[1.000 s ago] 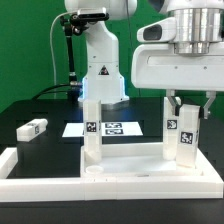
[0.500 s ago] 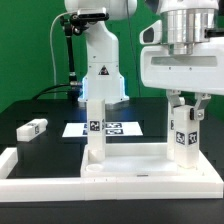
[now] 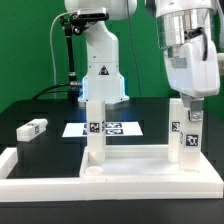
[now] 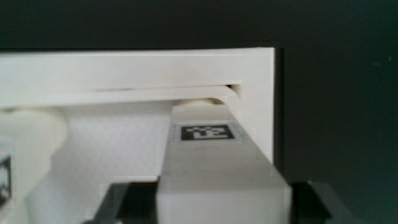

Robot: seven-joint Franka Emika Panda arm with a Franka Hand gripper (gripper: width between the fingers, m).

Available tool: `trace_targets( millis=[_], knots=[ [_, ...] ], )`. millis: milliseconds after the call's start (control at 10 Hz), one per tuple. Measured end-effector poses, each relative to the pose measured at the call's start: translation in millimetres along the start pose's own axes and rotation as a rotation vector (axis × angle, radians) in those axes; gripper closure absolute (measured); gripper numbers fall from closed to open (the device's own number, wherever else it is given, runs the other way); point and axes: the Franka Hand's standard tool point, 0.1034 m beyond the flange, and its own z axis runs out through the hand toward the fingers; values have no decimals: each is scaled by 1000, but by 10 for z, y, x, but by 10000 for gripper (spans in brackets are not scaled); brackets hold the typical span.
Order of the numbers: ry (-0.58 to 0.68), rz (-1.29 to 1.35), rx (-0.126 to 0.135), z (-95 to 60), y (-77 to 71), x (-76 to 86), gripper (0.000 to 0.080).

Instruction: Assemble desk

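The white desk top panel lies flat at the front of the table. One white leg stands upright at its corner on the exterior view's left. A second tagged leg stands upright at the corner on the exterior view's right, and my gripper is shut on its upper part from above. In the wrist view the leg runs from between my dark fingers down to the panel's corner; my gripper clamps it on both sides. A third leg lies loose on the black table on the exterior view's left.
The marker board lies flat behind the panel, in front of the robot base. A low white border bar runs along the front and the exterior view's left of the workspace, against the panel.
My wrist has turned about the right leg's upright axis, so the hand's body now faces differently. The leg stays upright at its corner and the fingers stay on it.
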Motion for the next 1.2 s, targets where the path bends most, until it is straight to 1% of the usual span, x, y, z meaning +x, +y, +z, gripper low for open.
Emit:
trace_targets(
  millis=[100, 200, 300, 400, 500, 600, 800, 1100, 1200],
  knots=[
    [1, -6, 0, 9, 3, -1, 495],
    [1, -15, 0, 12, 4, 0, 300],
    [2, -65, 1, 15, 2, 3, 198],
    [23, -208, 35, 27, -36, 23, 161],
    [39, -345, 43, 36, -32, 10, 161],
    [57, -530, 51, 45, -27, -43, 152],
    [61, -627, 46, 49, -26, -22, 150],
    [70, -889, 38, 44, -39, 20, 150],
    [70, -889, 38, 44, -39, 20, 150]
  ],
)
